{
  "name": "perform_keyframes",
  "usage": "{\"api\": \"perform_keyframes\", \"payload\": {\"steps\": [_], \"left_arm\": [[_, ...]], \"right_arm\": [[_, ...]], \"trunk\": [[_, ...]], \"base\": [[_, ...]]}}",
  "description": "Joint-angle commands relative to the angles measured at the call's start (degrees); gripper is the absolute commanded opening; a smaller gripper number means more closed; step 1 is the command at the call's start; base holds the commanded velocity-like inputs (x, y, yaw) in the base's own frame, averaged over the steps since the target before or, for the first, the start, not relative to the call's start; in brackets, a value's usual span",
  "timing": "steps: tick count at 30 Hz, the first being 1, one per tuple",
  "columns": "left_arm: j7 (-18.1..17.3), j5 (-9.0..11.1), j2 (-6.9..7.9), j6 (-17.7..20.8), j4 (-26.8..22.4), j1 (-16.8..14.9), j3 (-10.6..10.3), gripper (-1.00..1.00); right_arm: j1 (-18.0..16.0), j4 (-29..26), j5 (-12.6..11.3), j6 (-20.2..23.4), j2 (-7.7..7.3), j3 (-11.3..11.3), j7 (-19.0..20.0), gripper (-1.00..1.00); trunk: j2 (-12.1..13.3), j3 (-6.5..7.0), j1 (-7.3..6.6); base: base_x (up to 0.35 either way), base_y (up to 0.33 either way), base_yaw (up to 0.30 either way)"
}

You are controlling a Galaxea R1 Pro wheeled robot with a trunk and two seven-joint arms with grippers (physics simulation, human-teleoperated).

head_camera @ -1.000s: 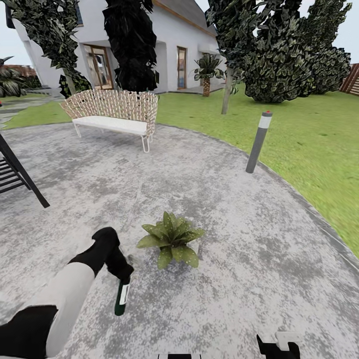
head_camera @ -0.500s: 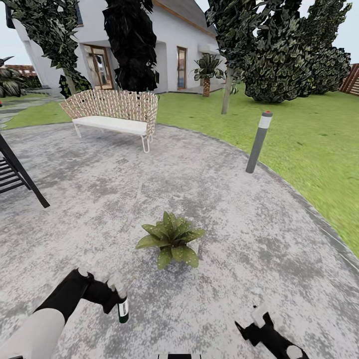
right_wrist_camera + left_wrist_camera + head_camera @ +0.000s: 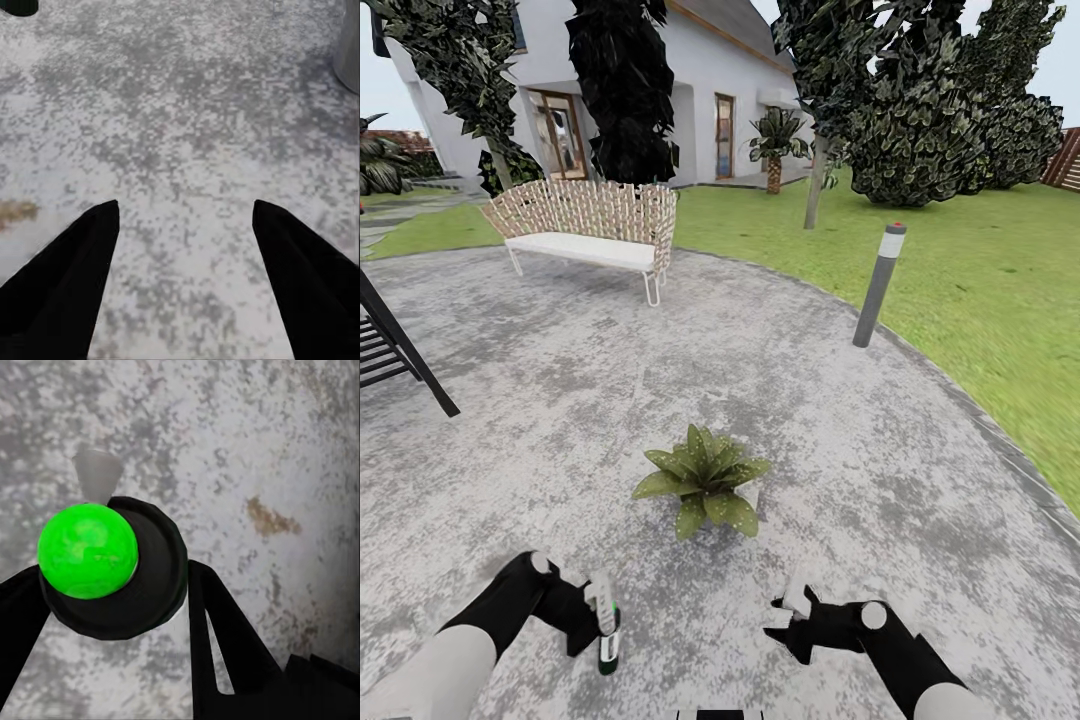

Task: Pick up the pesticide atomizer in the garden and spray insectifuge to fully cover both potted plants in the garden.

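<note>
From the head camera, I am holding the pesticide atomizer point(image 3: 605, 625) clenched in my left gripper point(image 3: 596, 612), low over the stone patio point(image 3: 860, 480) and just short of the potted plant point(image 3: 703, 483). My right gripper point(image 3: 792, 618) is hanging near it, on the plant's other side. The patio is giving me open room all round; the bench point(image 3: 588, 225) and bollard point(image 3: 879, 284) are standing well apart.

In the left wrist view, I am gripping the atomizer's dark body point(image 3: 112, 574), its green spot facing the camera and its nozzle tip aiming at bare stone (so a spray now would likely miss the leaves).

In the right wrist view, my fingers point(image 3: 64, 281) are standing spread and empty above the patio; swinging inward could knock the atomizer.
</note>
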Motion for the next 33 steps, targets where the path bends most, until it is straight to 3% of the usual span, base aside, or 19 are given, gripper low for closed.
{"api": "perform_keyframes", "payload": {"steps": [1,5,8,15,20,24,33], "left_arm": [[-0.36,-0.38,-0.15,-0.15,0.1,-0.01,0.22,-1.0],[-0.34,-0.4,-0.81,-2.64,1.72,-0.01,-0.85,-1.0],[-0.26,-0.47,-1.93,-3.06,2.19,-0.01,-1.36,-1.0],[4.37,-1.63,-5.72,-3.21,4.22,0.08,-2.51,-1.0],[7.22,-1.77,-7.12,-3.26,5.24,0.08,-2.9,-1.0],[7.45,-1.73,-7.61,-6.64,5.65,0.08,-2.92,-1.0],[7.51,-1.76,-10.53,-7.95,6.43,0.08,-2.92,-1.0]], "right_arm": [[-0.07,-0.06,0.45,-0.29,0.36,-0.25,1.15,-1.0],[-0.37,-0.42,0.45,-0.29,2.07,-0.07,2.76,-1.0],[-0.42,-1.1,0.41,-0.29,2.53,-0.05,3.27,-1.0],[-0.43,-1.22,0.36,-0.29,6.05,0.04,4.67,-1.0],[-0.43,-1.28,0.36,-0.29,7.79,0.04,4.8,-1.0],[-0.43,-1.3,0.36,-0.29,8.31,0.04,4.8,-1.0],[-0.43,-1.47,0.36,-0.29,8.72,0.04,4.74,-1.0]], "trunk": [[-0.02,-0.05,-0.01],[-0.02,-0.05,-0.01],[-0.02,-0.05,-0.01],[-0.02,-0.05,-0.01],[-0.02,-0.05,-0.01],[-0.02,-0.05,-0.01],[-0.02,-0.05,-0.01]], "base": [[0.0,0.0,0.0],[0.0,0.0,0.0],[0.0,0.0,0.0],[0.0,0.0,0.0],[0.0,0.0,0.0],[0.0,0.0,0.0],[0.0,0.0,0.0]]}}
